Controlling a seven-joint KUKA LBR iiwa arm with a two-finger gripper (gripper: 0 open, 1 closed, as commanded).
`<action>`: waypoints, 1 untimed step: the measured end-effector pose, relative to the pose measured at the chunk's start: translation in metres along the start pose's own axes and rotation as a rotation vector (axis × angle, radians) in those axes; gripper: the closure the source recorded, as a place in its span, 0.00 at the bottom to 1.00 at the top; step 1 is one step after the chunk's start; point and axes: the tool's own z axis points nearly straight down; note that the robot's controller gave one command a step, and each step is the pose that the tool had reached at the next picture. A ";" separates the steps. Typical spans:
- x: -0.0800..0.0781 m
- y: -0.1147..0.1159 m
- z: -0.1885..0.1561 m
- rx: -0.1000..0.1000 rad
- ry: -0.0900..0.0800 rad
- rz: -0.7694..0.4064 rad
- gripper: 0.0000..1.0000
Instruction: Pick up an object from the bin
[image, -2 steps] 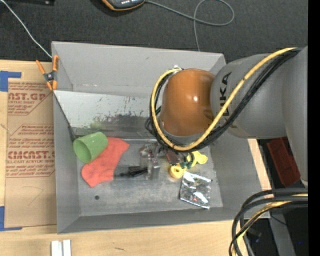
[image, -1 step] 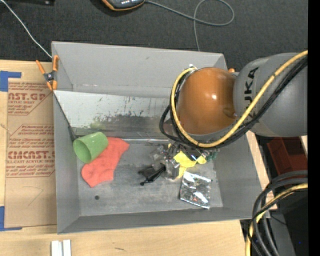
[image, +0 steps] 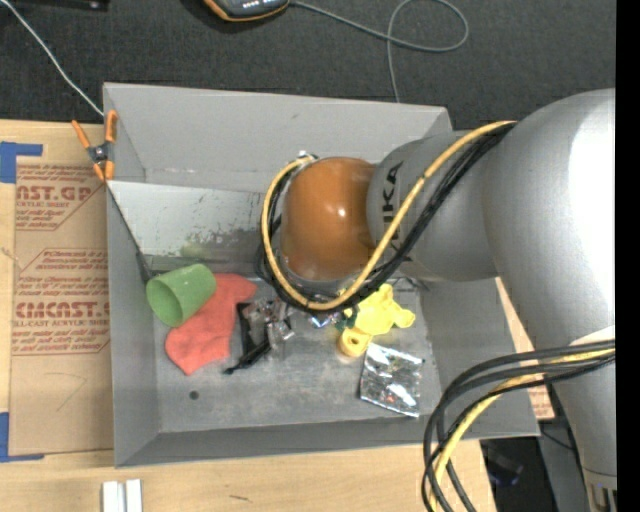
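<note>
Several loose things are shown in the camera view: a green cup (image: 180, 292), a red soft lump (image: 205, 328), a yellow toy (image: 378, 312) and a foil packet (image: 392, 380). The gripper (image: 266, 328) is seen low in the bin (image: 300, 412), just beside the lump's right edge. Whether the claw is apart or together cannot be told. The lump is judged limp, so a deep hold should be confirmed before lifting.
</note>
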 end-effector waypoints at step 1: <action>0.004 0.011 -0.075 -0.003 0.007 -0.043 1.00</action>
